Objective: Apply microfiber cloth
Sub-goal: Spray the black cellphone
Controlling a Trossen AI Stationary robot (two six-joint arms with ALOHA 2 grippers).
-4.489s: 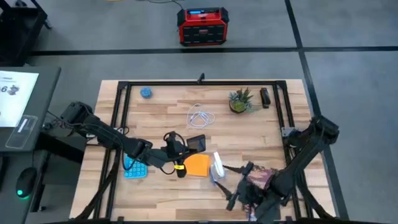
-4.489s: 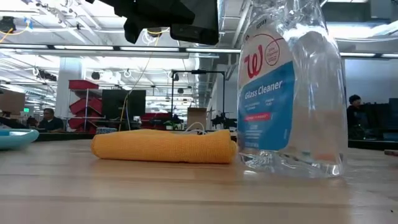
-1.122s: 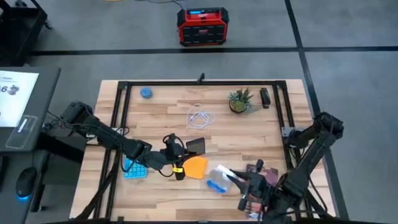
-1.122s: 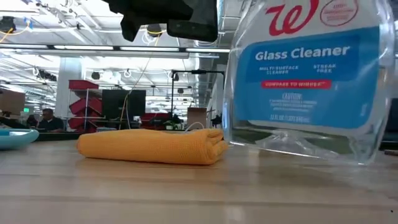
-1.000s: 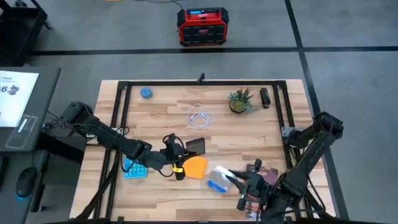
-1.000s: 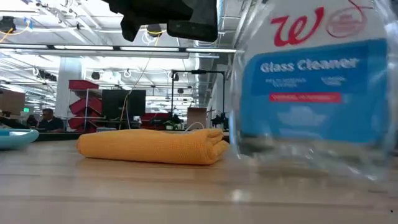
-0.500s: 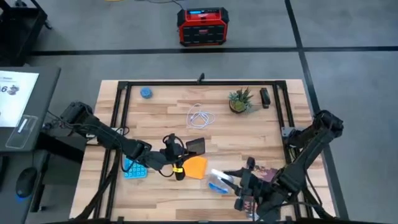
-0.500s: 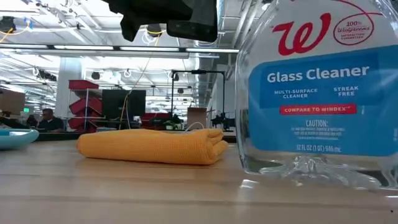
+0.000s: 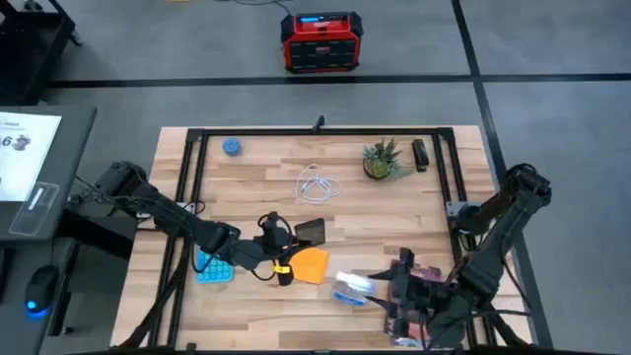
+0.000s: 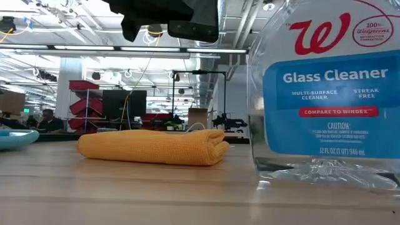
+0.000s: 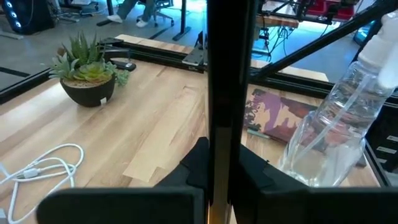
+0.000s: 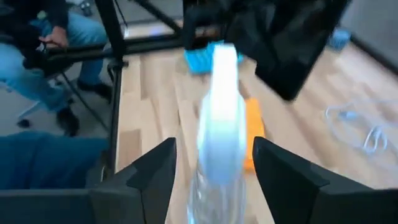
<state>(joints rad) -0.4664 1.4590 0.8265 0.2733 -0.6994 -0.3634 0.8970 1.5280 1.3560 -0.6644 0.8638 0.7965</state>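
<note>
The orange-yellow microfiber cloth (image 9: 312, 264) (image 10: 150, 147) lies folded flat on the table. Just above and behind it my left gripper (image 9: 292, 237) (image 11: 227, 171) is shut on the black smartphone (image 9: 312, 230) (image 10: 194, 22). A clear glass cleaner bottle (image 9: 351, 288) (image 10: 331, 94) (image 11: 323, 137) stands upright on the table to the cloth's right. My right gripper (image 9: 386, 291) (image 12: 214, 180) is open. Its fingers (image 12: 149, 180) stand on either side of the bottle (image 12: 217, 112), with a narrow gap showing on each side. My left gripper pinches the smartphone between its two fingers (image 11: 193, 168), one on each broad face, at the phone's left end (image 11: 227, 149). The fingers come level from the table's left. The phone stands on edge, lifted clear, its lower edge (image 10: 194, 40) above the cloth.
A blue calculator (image 9: 214, 266) lies left of the cloth. A dark reddish book (image 9: 422, 281) (image 11: 280, 115) lies under my right arm. Farther back are a white cable (image 9: 317, 184), a potted plant (image 9: 380, 160) and a small blue round thing (image 9: 231, 147).
The glass cleaner bottle, tilted and off the table a second ago, has come down and now stands upright on the table. My right gripper has drawn back a little toward the table's right edge. The cloth and the smartphone have kept still.
</note>
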